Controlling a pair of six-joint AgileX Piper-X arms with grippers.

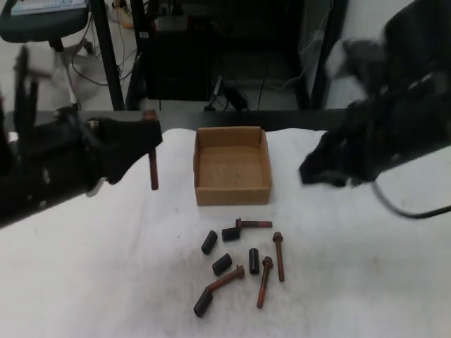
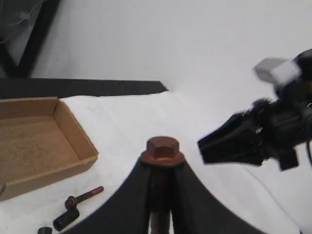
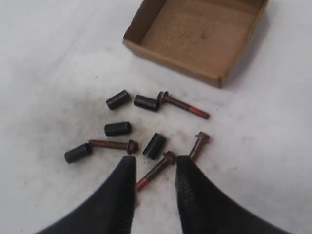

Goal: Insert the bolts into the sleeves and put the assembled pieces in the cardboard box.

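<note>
My left gripper (image 1: 149,144) hangs above the white cloth to the left of the cardboard box (image 1: 232,189). It is shut on a rusty bolt (image 1: 153,169) that points down, its hex head (image 2: 162,148) sitting above the fingers (image 2: 129,204). The right gripper (image 3: 155,163) is open and holds nothing, raised on the box's right (image 1: 313,171). Beneath it, several bolts (image 3: 183,105) and black sleeves (image 3: 118,128) lie loose on the cloth. One bolt (image 3: 155,171) lies on the cloth below the gap between its fingers. The box (image 3: 195,34) has nothing in it.
White cloth (image 1: 366,282) covers the bench. The loose parts (image 1: 239,260) are clustered just in front of the box. The bench's dark back edge (image 2: 83,87) runs behind the box, with black frame posts (image 1: 106,49) beyond it.
</note>
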